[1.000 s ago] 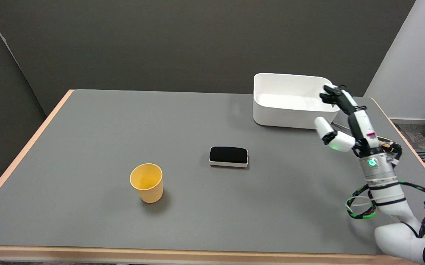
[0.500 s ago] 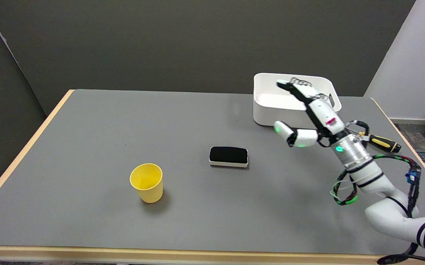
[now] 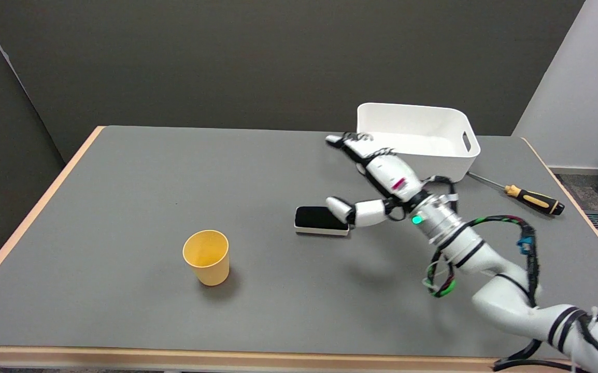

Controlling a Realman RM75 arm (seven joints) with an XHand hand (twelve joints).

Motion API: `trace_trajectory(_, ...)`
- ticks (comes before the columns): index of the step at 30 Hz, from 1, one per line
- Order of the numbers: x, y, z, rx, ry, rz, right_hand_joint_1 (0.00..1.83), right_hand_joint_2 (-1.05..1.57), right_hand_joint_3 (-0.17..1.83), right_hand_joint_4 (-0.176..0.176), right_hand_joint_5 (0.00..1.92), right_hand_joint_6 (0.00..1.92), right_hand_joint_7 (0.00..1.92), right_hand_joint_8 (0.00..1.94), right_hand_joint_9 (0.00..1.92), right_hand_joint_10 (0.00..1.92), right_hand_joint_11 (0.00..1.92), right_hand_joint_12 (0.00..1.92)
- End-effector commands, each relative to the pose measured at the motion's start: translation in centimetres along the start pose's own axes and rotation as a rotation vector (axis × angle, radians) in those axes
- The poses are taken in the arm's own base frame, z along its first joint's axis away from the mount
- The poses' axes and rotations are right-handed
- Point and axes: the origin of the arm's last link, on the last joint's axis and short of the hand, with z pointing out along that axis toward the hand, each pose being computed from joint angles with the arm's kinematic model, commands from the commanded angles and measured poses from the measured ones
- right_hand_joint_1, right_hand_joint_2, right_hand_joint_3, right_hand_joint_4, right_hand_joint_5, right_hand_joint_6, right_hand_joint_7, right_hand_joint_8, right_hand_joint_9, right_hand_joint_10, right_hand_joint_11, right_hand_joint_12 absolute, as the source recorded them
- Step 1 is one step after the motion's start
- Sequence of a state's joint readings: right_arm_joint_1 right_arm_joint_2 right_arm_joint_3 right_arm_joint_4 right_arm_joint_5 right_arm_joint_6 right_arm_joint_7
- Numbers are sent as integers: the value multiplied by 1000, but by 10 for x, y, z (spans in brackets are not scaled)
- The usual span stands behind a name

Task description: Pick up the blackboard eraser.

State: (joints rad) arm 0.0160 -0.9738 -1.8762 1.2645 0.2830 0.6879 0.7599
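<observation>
Right hand (image 3: 376, 178) spread above eraser (image 3: 317, 219) | bin (image 3: 449, 158), cup (image 3: 207, 257) hold nothing

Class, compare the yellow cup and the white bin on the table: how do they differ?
The yellow cup is round and small; the white bin is rectangular and much larger. The cup stands near the front, the bin at the far right. Both are upright, open-topped, and untouched.

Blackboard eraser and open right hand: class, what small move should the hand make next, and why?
Probably shift the right hand a little further left and lower it over the eraser. The hand is open, fingers spread and holding nothing; only its thumb overlaps the eraser's right end in the view, while the other fingers reach past it toward the white bin. The eraser lies flat on the table, not yet gripped.
</observation>
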Motion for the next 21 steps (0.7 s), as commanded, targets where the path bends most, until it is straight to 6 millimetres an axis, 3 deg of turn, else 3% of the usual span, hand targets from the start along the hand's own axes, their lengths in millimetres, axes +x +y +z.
trace_trajectory(1, -53, -48, 14, 16, -163, 32, 448, 564, 931, -36, 92, 385, 190, 433, 88, 720, -1, 1055)
trace_trajectory(9, -50, -41, 14, 1, -176, 27, 430, 579, 935, -41, 119, 391, 235, 459, 122, 749, -1, 1103)
trace_trajectory(21, -63, -16, 22, -159, -369, -49, 452, 566, 935, -36, 142, 418, 223, 463, 98, 724, -1, 1073)
